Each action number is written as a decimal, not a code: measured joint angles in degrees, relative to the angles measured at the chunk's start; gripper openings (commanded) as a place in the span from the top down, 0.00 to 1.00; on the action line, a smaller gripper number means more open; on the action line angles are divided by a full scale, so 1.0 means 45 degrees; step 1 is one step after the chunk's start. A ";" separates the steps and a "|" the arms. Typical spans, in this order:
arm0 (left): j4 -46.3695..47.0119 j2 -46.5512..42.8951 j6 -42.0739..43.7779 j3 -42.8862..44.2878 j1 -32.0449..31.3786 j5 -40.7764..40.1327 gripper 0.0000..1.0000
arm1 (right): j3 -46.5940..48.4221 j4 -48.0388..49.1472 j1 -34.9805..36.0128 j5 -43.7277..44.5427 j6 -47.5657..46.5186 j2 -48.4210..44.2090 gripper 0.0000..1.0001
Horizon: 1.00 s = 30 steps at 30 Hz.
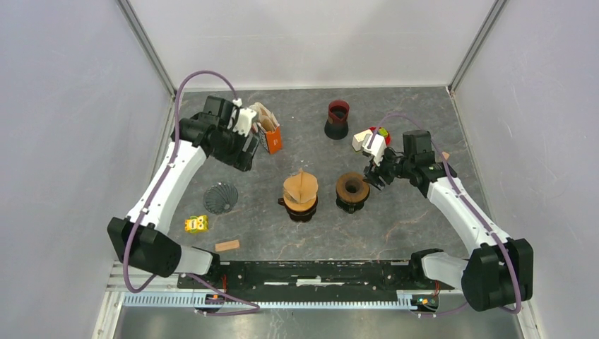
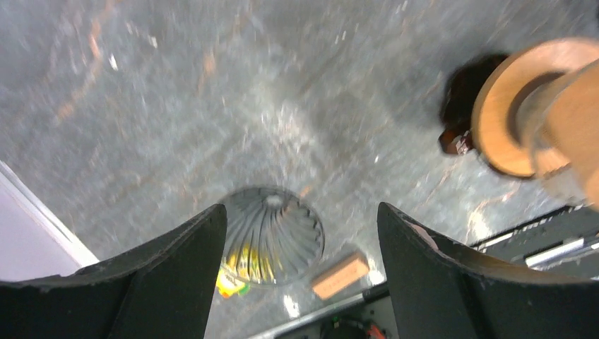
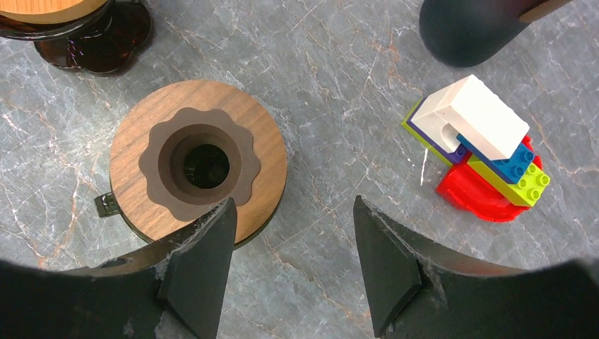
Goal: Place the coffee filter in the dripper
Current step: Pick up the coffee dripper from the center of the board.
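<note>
Pale walls closed in a grey marbled table point(image 1: 424, 212) on three sides. At its middle stood the dripper point(image 1: 300, 201), a wooden collar on a dark glass base, and the tan coffee filter point(image 1: 302, 183) sat in its mouth, a fold sticking up.

The left fingers point(image 2: 162, 282) were spread wide and gripped nothing. They hung over bare table to the far left of the dripper, close by an orange filter holder point(image 1: 272, 138). Through the gap between them, the wrist view showed a ribbed glass cone point(image 2: 272, 233), which lay to the dripper's left.

The right fingers point(image 3: 198, 282) were also parted, with only stone between them. They were to the dripper's right, just beside a second wood-collared dripper point(image 3: 198, 162); whether one finger touched its rim I couldn't tell.

A stack of toy bricks point(image 3: 480, 148) lay farther right of the dripper, and a dark red cup point(image 1: 338, 116) stood beyond it. A yellow toy point(image 1: 196, 224) and a small wooden block point(image 1: 227, 246) lay to its near left.
</note>
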 measured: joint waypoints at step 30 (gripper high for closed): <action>0.0855 0.0826 0.2608 -0.5008 0.5066 0.0607 0.38 | -0.1069 0.1307 0.0005 -0.0393 0.0029 -0.0418 0.33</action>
